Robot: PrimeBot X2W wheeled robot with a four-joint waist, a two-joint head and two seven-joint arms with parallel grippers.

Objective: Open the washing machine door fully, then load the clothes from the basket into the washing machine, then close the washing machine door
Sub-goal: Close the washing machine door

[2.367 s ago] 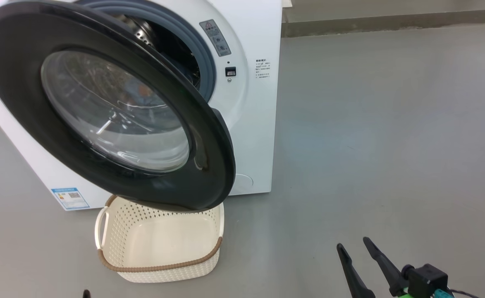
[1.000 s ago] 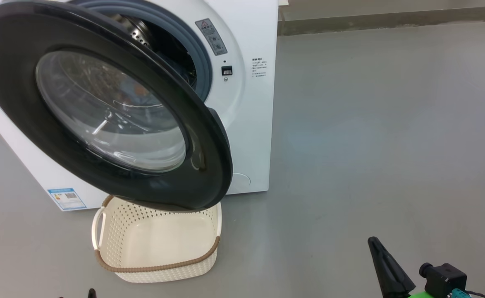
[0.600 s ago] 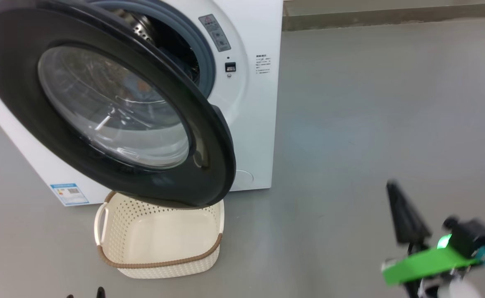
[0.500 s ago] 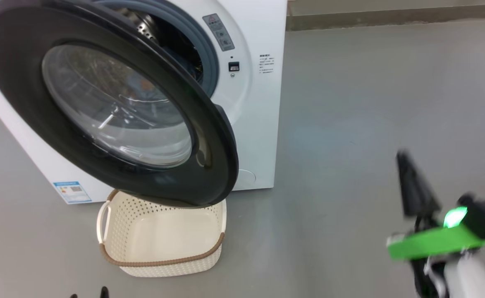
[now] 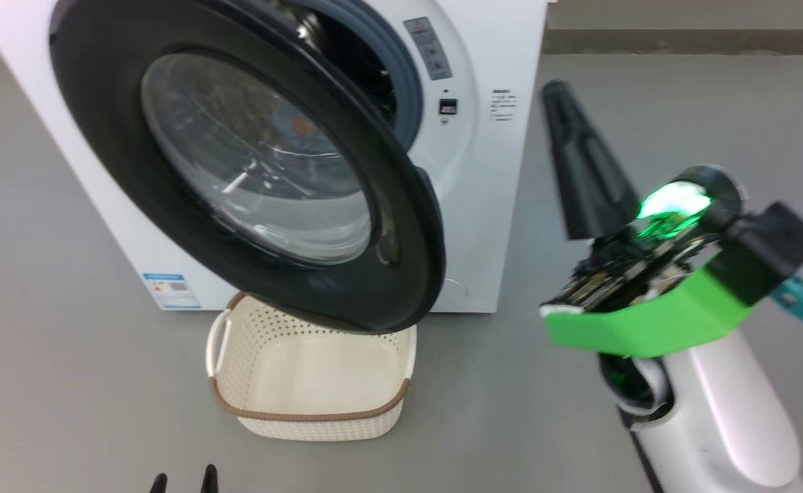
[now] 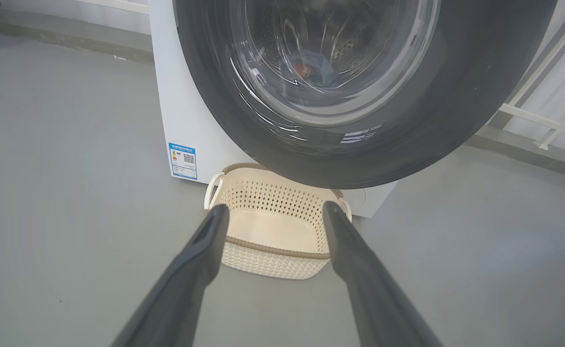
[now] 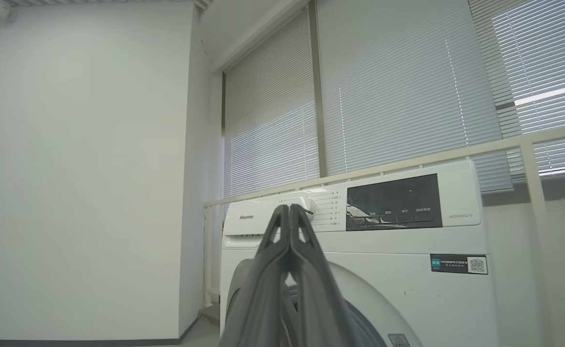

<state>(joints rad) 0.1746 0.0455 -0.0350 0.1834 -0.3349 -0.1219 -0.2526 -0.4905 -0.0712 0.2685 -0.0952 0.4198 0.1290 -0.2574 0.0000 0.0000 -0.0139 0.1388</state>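
the washing machine (image 5: 504, 205) stands on the grey floor (image 5: 647, 137), with its round door (image 5: 411, 226) swung out toward the robot and hanging partly open, so the grey gasket (image 5: 409, 103) and a strip of dark drum show past the door's upper edge. through the domed glass a patch of light blue and orange cloth, the clothes (image 5: 293, 127), lies inside the drum; the left wrist view shows the same patch (image 6: 311, 72) behind the window. the basket (image 5: 305, 415) sits on the floor right at the foot of the machine's front, beneath the door's lowest edge, with its pale bottom in plain view and its brown rim facing the robot. a small blue label (image 5: 172, 291) is stuck at the lower left corner of the machine's front. the right gripper (image 5: 556, 89) is raised in the air to the right of the machine, its two dark fingers pressed together with nothing between them, apart from the door; in its own wrist view the closed tips (image 7: 289, 208) point at the machine's control panel (image 7: 393, 202). the left gripper (image 5: 182, 479) is low at the near edge of the floor, its fingers spread wide and holding nothing, and in the left wrist view they (image 6: 272, 209) frame the basket from a distance.
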